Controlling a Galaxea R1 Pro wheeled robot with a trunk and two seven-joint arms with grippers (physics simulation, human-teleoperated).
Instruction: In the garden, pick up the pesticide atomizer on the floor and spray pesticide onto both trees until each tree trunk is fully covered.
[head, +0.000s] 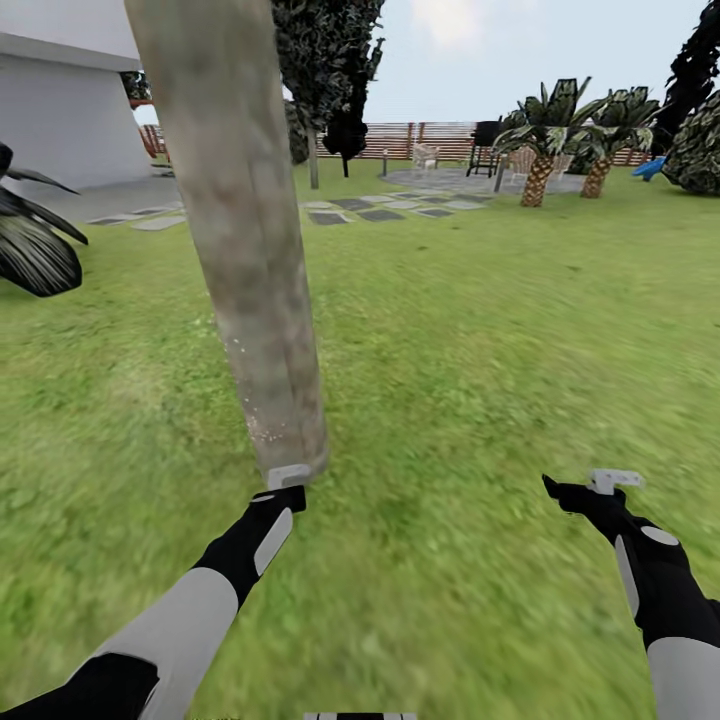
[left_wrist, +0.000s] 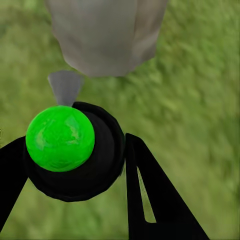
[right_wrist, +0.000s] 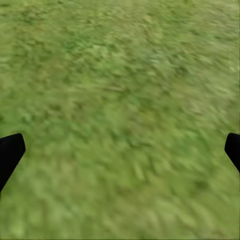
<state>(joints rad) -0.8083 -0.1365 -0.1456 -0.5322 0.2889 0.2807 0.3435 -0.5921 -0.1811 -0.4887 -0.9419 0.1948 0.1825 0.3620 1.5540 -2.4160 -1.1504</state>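
My L gripper (left_wrist: 75, 165) is clamped on the pesticide atomizer (left_wrist: 70, 150), tree trunk (head: 245, 250) just ahead; R gripper (right_wrist: 120, 150) spread wide over lawn (right_wrist: 125, 75).

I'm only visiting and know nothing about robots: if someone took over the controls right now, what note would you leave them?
Left end effector: shut on the pesticide atomizer, nozzle aimed at the base of the tree trunk.
Right end effector: open, holding nothing, over lawn.
Done: atomizer picked up; white specks of pesticide dot the lower trunk.
Left: cover the rest of this trunk, then spray the second tree.
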